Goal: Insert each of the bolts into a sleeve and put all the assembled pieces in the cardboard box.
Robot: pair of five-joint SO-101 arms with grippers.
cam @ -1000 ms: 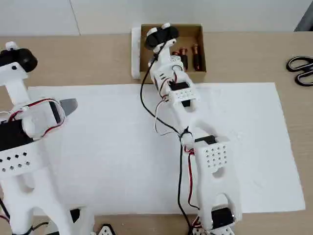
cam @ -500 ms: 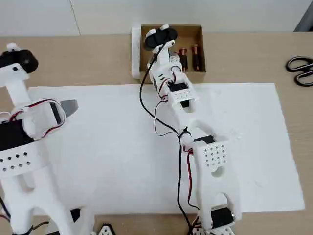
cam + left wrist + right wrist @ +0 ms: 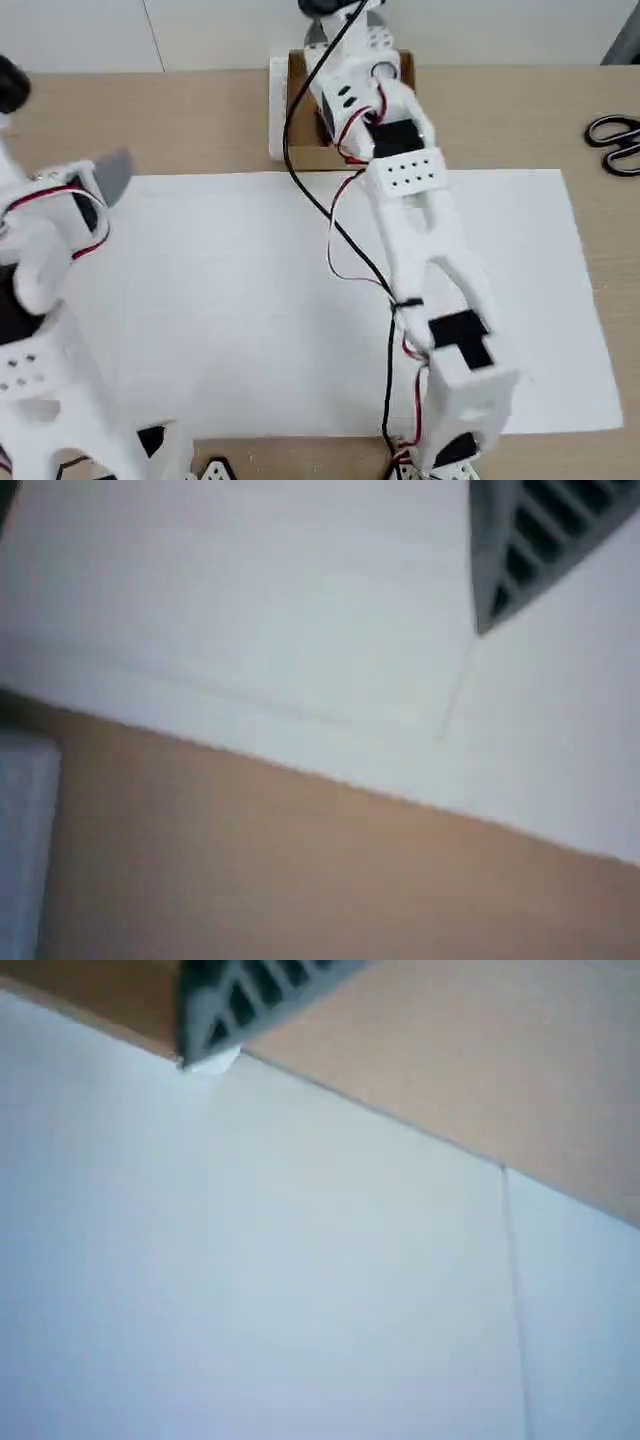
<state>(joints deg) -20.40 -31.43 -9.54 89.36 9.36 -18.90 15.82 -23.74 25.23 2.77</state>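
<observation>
My right arm lies over the box (image 3: 298, 112), hiding its contents, with the right gripper (image 3: 340, 12) past its far wall. My left gripper (image 3: 110, 172) hangs well left. I cannot tell either's jaw state.

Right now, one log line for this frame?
right arm: stretched over cardboard box | left arm: at white sheet left edge | scissors: table right edge

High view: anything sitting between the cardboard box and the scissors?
Nothing. In the high view the stretch of table between the cardboard box and the scissors is bare wood.
</observation>
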